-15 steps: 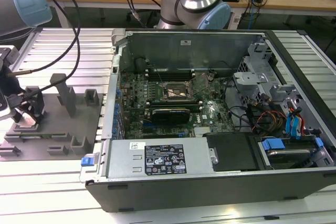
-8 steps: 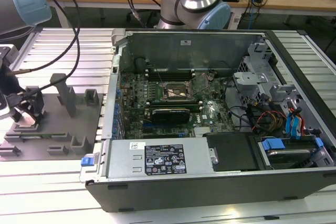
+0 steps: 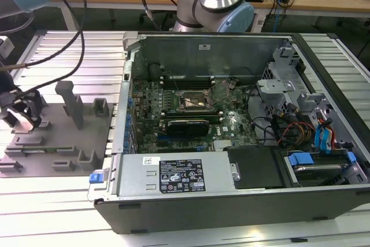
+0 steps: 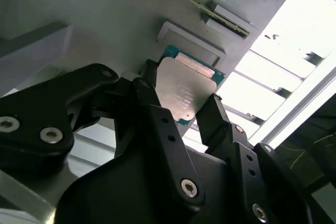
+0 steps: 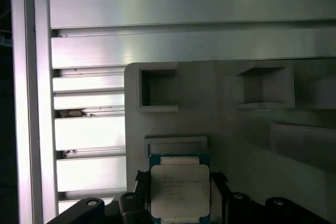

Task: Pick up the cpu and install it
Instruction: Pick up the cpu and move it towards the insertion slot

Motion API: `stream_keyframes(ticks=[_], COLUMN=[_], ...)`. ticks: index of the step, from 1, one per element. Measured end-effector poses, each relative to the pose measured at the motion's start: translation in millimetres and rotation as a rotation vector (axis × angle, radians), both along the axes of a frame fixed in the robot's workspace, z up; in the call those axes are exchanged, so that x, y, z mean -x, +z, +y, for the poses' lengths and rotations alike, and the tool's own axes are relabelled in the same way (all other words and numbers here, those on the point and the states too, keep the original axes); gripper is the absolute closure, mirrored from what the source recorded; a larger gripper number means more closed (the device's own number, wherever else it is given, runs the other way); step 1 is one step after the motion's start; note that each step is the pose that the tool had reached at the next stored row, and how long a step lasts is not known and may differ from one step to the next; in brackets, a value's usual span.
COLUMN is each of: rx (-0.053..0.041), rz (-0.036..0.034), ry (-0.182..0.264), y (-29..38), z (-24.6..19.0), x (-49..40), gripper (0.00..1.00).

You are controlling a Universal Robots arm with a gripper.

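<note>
One cpu is counted in both wrist views. One hand is seen there, with two fingers closed on the cpu, one at each side. One grey plastic tray is counted on the one slotted metal table. In the first wrist view two square pockets are counted in the tray. One open computer case is seen, holding one motherboard, one socket and one power supply.
</note>
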State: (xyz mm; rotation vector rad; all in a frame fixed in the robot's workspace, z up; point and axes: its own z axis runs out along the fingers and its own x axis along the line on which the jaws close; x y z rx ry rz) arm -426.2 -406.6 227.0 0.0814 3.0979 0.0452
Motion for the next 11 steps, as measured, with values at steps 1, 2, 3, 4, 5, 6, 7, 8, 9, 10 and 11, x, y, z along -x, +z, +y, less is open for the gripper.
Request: stream_keyframes(ticks=[1,2,3,4,5,6,7,8,9,10,11], rx=[0.0,0.0,0.0,0.0,0.0,0.0,0.0,0.0,0.0,0.0,0.0], rz=[0.0,0.0,0.0001,0.0,0.0,0.0001,0.0,0.0,0.0,0.0,0.0], ry=[0.0,0.0,0.0,0.0,0.0,0.0,0.0,0.0,0.0,0.0,0.0], y=[2.7,7.4,10.4,13.7,16.1,18.8,22.7,27.3,29.9,31.4,34.3], z=[0.0,0.0,0.0,0.0,0.0,0.1,0.1,0.3,0.3,0.3,0.4], x=[0.0,0.0,0.0,0.0,-0.1,-0.1,0.0,0.0,0.0,0.0,0.0], gripper=[0.45,0.45,0.45,0.45,0.45,0.45,0.45,0.45,0.45,0.45,0.45])
